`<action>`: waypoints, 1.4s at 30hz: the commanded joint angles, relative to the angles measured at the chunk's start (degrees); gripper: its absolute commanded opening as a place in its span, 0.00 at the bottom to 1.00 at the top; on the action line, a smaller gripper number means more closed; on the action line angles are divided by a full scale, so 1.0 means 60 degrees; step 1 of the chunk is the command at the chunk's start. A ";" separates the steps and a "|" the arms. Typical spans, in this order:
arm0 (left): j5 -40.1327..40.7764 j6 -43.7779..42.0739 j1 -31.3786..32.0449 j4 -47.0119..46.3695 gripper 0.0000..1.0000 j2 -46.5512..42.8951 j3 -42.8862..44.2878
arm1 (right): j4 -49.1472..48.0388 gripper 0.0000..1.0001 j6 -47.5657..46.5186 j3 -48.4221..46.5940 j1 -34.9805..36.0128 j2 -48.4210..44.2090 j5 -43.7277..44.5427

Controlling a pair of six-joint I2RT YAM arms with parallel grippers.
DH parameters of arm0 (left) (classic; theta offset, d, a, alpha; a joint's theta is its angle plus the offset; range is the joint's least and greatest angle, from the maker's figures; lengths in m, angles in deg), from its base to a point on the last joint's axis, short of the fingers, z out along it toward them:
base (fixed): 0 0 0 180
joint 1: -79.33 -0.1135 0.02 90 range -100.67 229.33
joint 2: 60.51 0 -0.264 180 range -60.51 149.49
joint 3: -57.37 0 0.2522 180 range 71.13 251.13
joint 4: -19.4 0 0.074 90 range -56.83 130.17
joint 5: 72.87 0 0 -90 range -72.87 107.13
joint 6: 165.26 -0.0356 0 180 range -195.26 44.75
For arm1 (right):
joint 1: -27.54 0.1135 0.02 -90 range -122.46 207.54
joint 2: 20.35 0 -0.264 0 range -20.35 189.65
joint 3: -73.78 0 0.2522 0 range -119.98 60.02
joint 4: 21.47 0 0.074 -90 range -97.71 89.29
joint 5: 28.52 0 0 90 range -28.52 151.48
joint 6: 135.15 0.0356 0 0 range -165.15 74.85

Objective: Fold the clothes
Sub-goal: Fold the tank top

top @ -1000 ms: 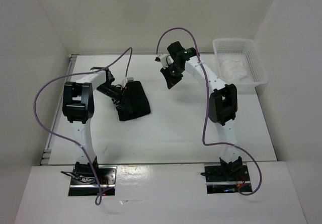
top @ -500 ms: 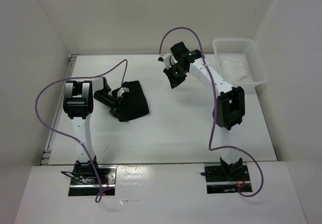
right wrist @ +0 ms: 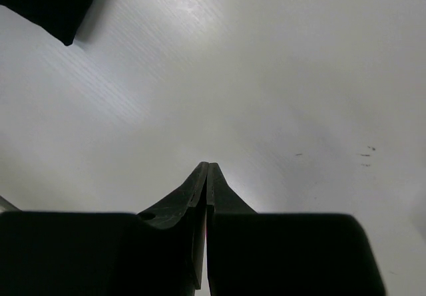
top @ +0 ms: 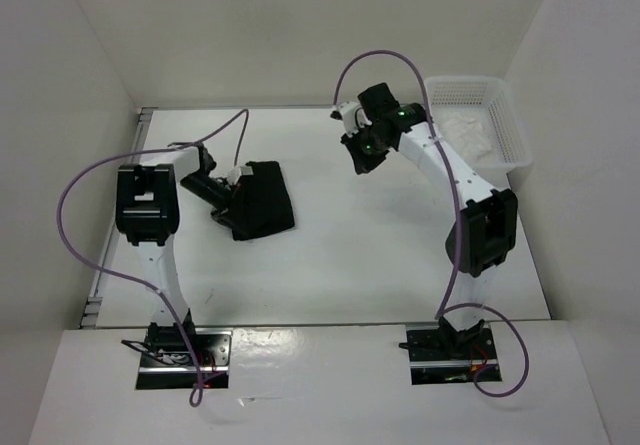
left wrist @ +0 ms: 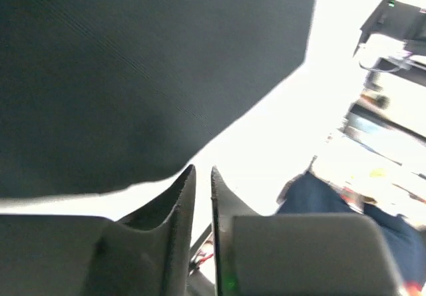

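Right arm has swung rightward; right gripper (right wrist: 206, 165) hovers, jaws pressed together, empty. Left gripper (left wrist: 203, 171) reaches low at T-shirt (top: 268, 201) edge, jaws narrowly parted.

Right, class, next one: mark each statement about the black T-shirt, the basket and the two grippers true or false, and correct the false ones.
1. The black T-shirt lies spread out flat with both sleeves showing. False: it lies as a compact folded bundle on the table.
2. The right gripper is shut and holds nothing. True.
3. White fabric lies inside the white mesh basket. True.
4. The basket stands at the table's far left corner. False: it stands at the far right corner.
5. The left gripper is at the T-shirt's edge, while the right gripper hangs apart from the T-shirt. True.
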 commanded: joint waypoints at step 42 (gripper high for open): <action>0.6130 0.2819 -0.3409 -0.5637 1.00 -1.1296 -0.4677 | -0.3918 0.91 0.0850 0.8311 -0.8132 -0.7681 0.0477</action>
